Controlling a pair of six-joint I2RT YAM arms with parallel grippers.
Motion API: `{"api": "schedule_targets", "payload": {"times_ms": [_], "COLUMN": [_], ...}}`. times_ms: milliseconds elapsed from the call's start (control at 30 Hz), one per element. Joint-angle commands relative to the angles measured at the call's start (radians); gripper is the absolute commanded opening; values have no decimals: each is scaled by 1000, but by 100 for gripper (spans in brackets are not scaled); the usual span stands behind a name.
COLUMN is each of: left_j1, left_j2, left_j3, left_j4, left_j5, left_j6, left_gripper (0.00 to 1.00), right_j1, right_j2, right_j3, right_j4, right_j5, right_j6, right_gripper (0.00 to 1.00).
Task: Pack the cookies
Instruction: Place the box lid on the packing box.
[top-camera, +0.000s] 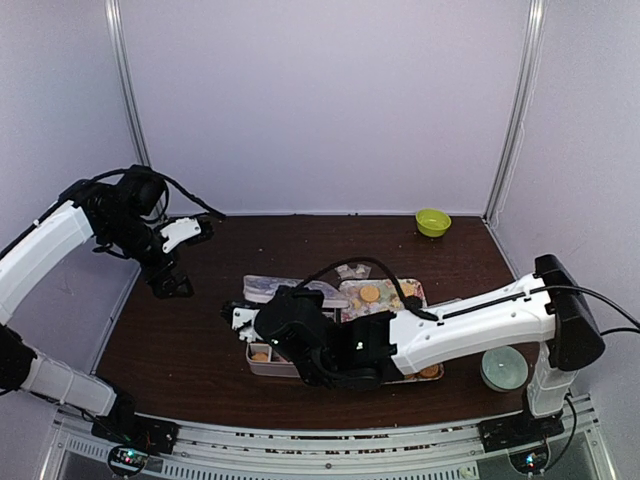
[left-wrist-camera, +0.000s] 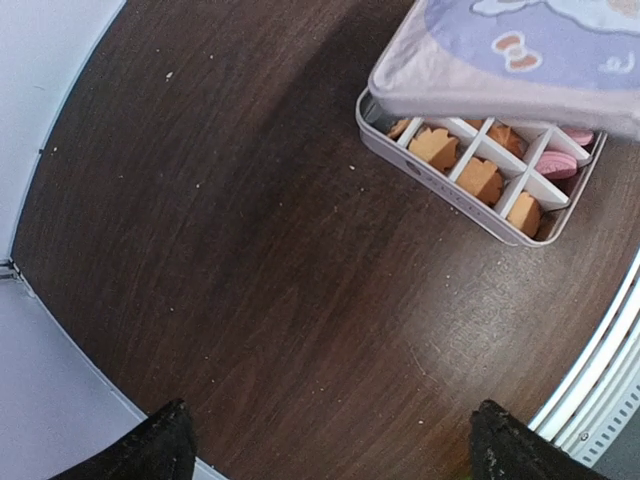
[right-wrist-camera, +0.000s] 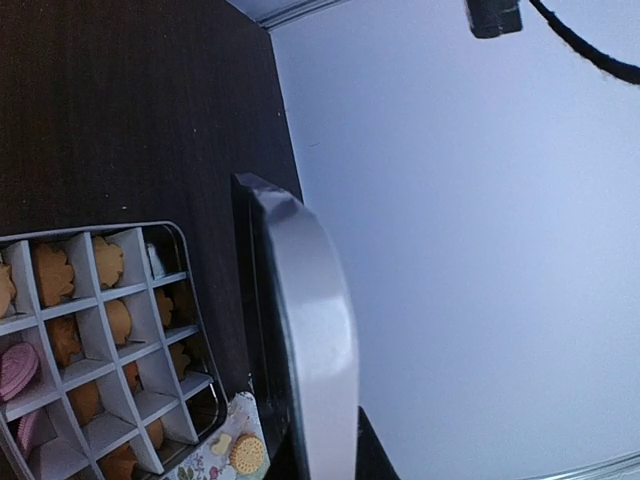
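Your right gripper (top-camera: 246, 319) is clamped, it seems, on the lid (right-wrist-camera: 315, 330), tilted over the divided tin (left-wrist-camera: 425, 172) holding the cookies (left-wrist-camera: 480, 181). Lowered crooked, it could snag the rim and jolt cookies loose. Your left gripper (top-camera: 172, 284) hangs wide open, well aside.

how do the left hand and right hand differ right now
The left hand is open; the right hand is shut on the tin's lid. The left hand hangs over the table, apart from the tin; the right hand is at the tin, holding the lid tilted above the cookies. Neither holds a cookie.
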Motion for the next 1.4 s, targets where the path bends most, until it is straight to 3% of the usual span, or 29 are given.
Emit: {"api": "schedule_targets", "payload": {"times_ms": [0,233,367,433,600,900,1000,1367], "left_j1": [10,11,10,11,11,11,11,10], "left_j2": [-36,-75,-66,-61,-56,-27,-2,42], "left_j3": [-9,-62,-76,-77,-77,-82,-76,-73], "left_j4": [40,100,102,102,104,105,92,97], "left_j5": [27,2,11,15,30,62,67,149], "left_j6": [-22,-27,-26,-28,-26,-26,-21,-24], "left_gripper": [98,98,98,98,98,98,98,98], "right_j1": [11,16,37,44,62,72,71,37], "right_j2": [74,119,117,116,113,77,60,53], "right_j3": [30,34,24,36,25,21,16,43], "right_j4": [56,2,-37,-91,-179,-283,-312,-390], "right_j5": [71,80,52,25,-17,-145,-221,-379], "right_j6": [-41,19,69,119,193,306,350,498], "right_gripper": [7,10,18,27,62,94,100,100]}}
